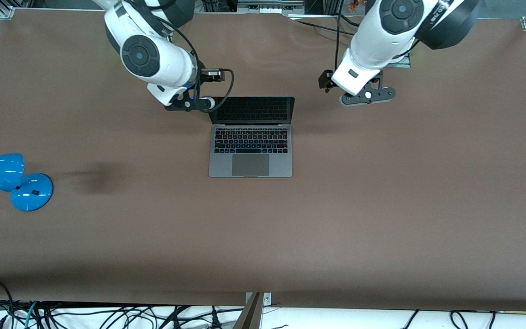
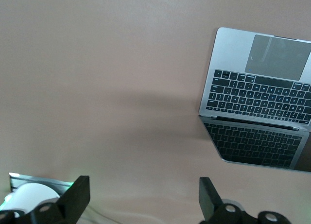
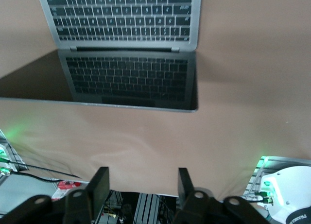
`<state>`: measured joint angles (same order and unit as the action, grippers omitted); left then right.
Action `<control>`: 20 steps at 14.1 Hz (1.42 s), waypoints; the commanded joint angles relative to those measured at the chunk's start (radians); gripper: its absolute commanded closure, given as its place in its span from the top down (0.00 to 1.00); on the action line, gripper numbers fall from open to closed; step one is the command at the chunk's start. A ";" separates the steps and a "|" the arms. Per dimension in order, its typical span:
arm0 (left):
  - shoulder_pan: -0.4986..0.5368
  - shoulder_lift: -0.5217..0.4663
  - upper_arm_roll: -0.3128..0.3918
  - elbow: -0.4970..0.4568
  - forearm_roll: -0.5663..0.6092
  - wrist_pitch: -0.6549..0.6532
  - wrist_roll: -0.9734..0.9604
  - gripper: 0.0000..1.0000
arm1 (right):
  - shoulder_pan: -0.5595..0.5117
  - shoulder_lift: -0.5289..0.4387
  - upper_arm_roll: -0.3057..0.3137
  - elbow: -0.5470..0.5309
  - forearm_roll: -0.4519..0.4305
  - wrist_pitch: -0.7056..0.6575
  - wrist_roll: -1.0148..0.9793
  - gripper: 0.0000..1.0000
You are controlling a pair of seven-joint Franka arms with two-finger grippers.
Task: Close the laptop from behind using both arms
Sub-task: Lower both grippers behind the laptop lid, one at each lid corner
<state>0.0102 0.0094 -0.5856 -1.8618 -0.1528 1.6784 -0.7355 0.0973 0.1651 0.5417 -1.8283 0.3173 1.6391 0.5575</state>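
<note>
Laptop (image 1: 250,137) open mid-table (image 1: 381,205), screen up, keyboard toward front camera. Right gripper (image 3: 141,185) hovers by the lid's top edge at the right arm's end, jaws open, empty. Left gripper (image 2: 143,199) over bare table beside the laptop, jaws wide, empty. Blue lamp (image 1: 12,180) at the right arm's end.

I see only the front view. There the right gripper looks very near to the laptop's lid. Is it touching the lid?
Observer: No. In the right wrist view the right gripper is apart from the laptop; a strip of table shows between them.
Operator: Are its jaws open?
Observer: Yes, they are open, with nothing between them.
Operator: And the left gripper?
Observer: In the left wrist view the left gripper is open too. It is over the table, not over the laptop, which lies toward the right arm's end from it.
</note>
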 commanded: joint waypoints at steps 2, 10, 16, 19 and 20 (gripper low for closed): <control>0.005 0.023 -0.066 -0.020 -0.025 0.053 -0.102 0.84 | 0.047 0.004 0.000 -0.031 0.025 0.011 0.022 0.14; -0.016 0.150 -0.148 -0.025 -0.071 0.150 -0.134 0.00 | 0.061 0.045 -0.002 -0.109 0.019 0.033 -0.005 0.09; -0.032 0.244 -0.151 -0.023 -0.079 0.225 -0.116 0.00 | 0.055 0.053 -0.011 -0.143 -0.055 0.133 -0.051 0.09; -0.035 0.265 -0.151 -0.025 -0.077 0.234 -0.128 0.00 | 0.048 0.053 -0.020 -0.141 -0.081 0.182 -0.051 0.09; -0.038 0.271 -0.151 -0.026 -0.077 0.244 -0.139 0.00 | 0.047 0.053 -0.029 -0.140 -0.081 0.201 -0.051 0.09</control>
<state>-0.0203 0.2680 -0.7337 -1.8931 -0.2024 1.9053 -0.8684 0.1508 0.2322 0.5216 -1.9551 0.2460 1.8055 0.5263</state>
